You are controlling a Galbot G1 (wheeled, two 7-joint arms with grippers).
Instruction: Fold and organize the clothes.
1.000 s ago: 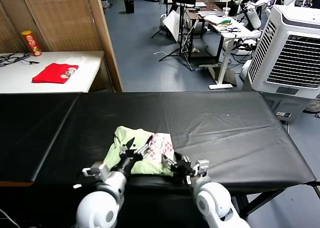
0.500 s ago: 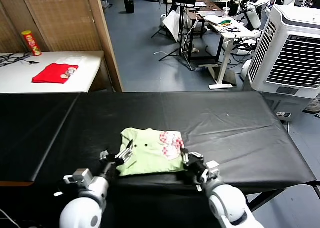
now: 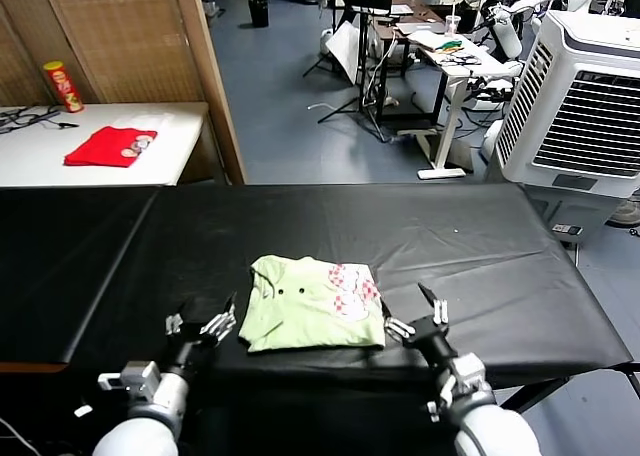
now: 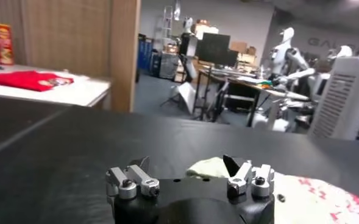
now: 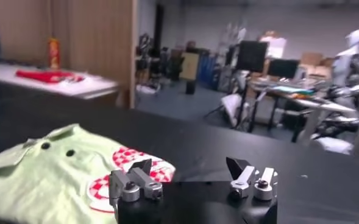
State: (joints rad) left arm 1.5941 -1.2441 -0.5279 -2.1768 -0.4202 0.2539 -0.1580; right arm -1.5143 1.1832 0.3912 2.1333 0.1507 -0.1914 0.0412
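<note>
The pale green T-shirt point(image 3: 310, 303) lies folded into a compact rectangle on the black table point(image 3: 450, 236), its red-and-white print facing up at the right end. My left gripper point(image 3: 205, 325) is open and empty, just left of the shirt near the table's front edge. My right gripper point(image 3: 420, 314) is open and empty, just right of the shirt. The shirt also shows beyond the fingers in the left wrist view point(image 4: 289, 189) and the right wrist view point(image 5: 51, 176). Neither gripper touches it.
A small red folded cloth point(image 3: 110, 145) and a red can point(image 3: 63, 85) sit on a white table at the back left. A white cooler unit point(image 3: 590, 96) stands at the right. A wooden partition point(image 3: 150, 36) rises behind the table.
My right gripper let go of the shirt, and both grippers drew back toward me and outward. The shirt now lies flatter and more spread, shifted slightly right.
</note>
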